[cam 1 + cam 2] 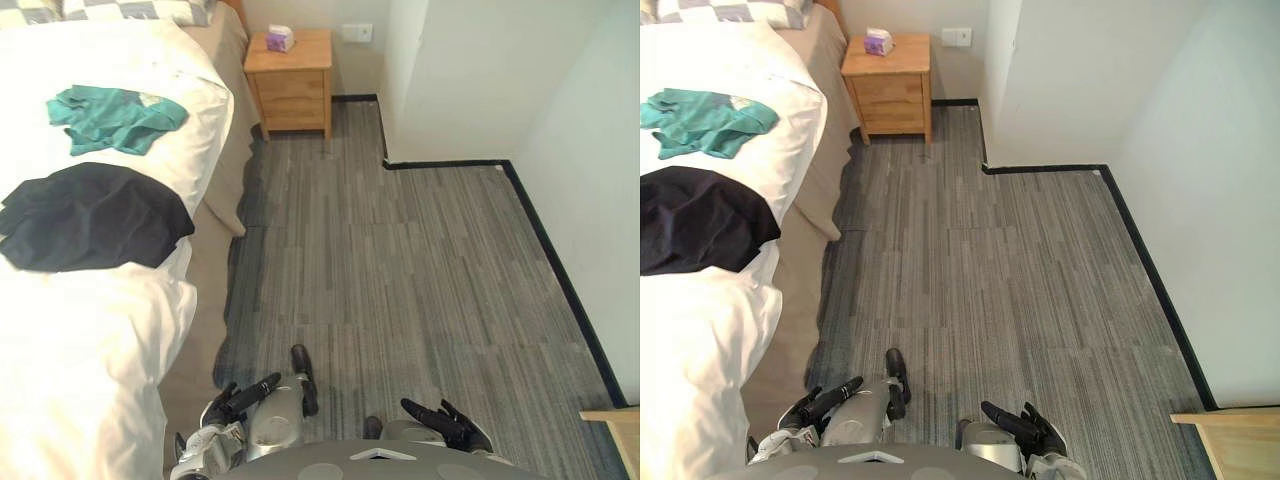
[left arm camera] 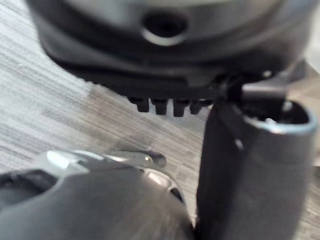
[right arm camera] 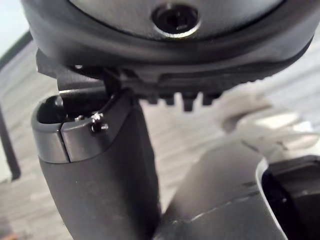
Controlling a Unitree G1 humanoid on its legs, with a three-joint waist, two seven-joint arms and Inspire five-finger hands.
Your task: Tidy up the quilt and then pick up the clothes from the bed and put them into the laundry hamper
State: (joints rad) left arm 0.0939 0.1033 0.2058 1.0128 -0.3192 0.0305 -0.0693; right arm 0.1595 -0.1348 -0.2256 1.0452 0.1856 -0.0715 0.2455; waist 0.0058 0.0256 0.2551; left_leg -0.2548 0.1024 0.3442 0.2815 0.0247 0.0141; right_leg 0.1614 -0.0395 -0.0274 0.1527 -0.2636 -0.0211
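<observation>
A white quilt (image 1: 90, 330) covers the bed on my left. On it lie a crumpled teal garment (image 1: 115, 118) and, nearer to me, a black garment (image 1: 90, 215). My left hand (image 1: 240, 395) hangs low by the bed's side, fingers relaxed and open, holding nothing. My right hand (image 1: 450, 422) hangs low over the carpet, also open and holding nothing. In the left wrist view the left hand's thumb (image 2: 250, 170) stands apart from its fingers (image 2: 165, 105), and only floor shows past them. The right wrist view shows the right hand's thumb (image 3: 100, 170), likewise with floor beyond.
A wooden nightstand (image 1: 290, 85) with a small tissue box (image 1: 280, 38) stands by the bed's head. A white wall corner (image 1: 440, 90) juts into the grey carpet (image 1: 400, 270). A wooden furniture corner (image 1: 615, 430) shows at the lower right. A checked pillow (image 1: 130, 8) lies at the bed's head.
</observation>
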